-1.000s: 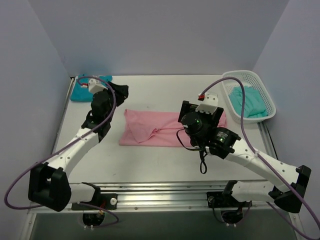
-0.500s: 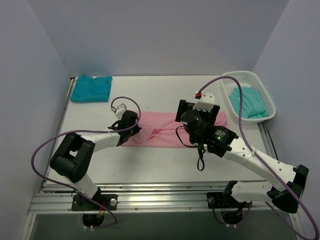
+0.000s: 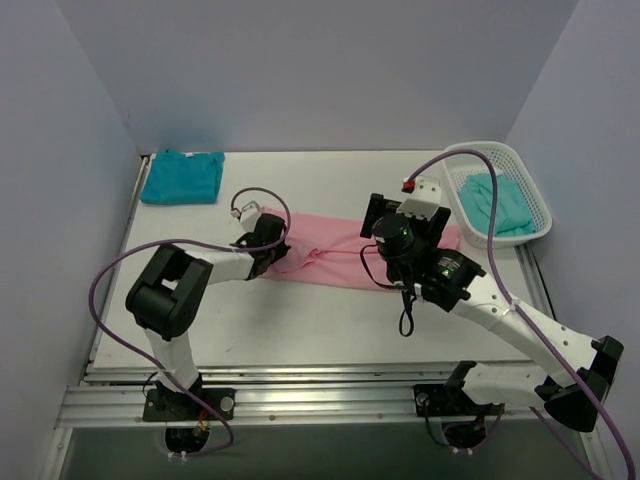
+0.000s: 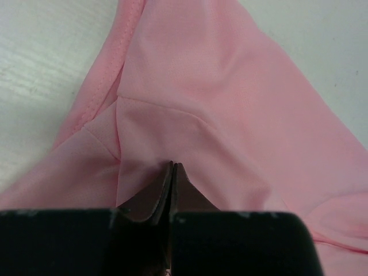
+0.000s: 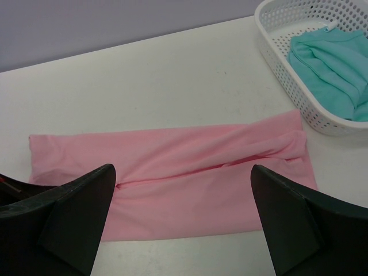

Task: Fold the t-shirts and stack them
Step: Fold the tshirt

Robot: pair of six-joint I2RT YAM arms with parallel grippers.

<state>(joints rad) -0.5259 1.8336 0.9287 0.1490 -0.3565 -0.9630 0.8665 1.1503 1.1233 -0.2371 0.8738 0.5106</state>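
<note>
The pink t-shirt [image 3: 335, 263] lies folded into a long band across the middle of the table [image 3: 330, 190]. At its 9 o'clock end the left gripper [image 4: 173, 171] has its jaws pressed together, pinching a raised fold of the pink cloth. The right gripper [image 5: 183, 215] hovers over the 3 o'clock end, its 2 fingers [image 5: 75, 213] spread wide and holding nothing. The deep teal t-shirt [image 3: 182, 177] sits folded in the 10 o'clock corner. At 2 o'clock, the mint-teal t-shirt [image 5: 333, 63] lies bunched inside the white basket [image 5: 276, 52].
</note>
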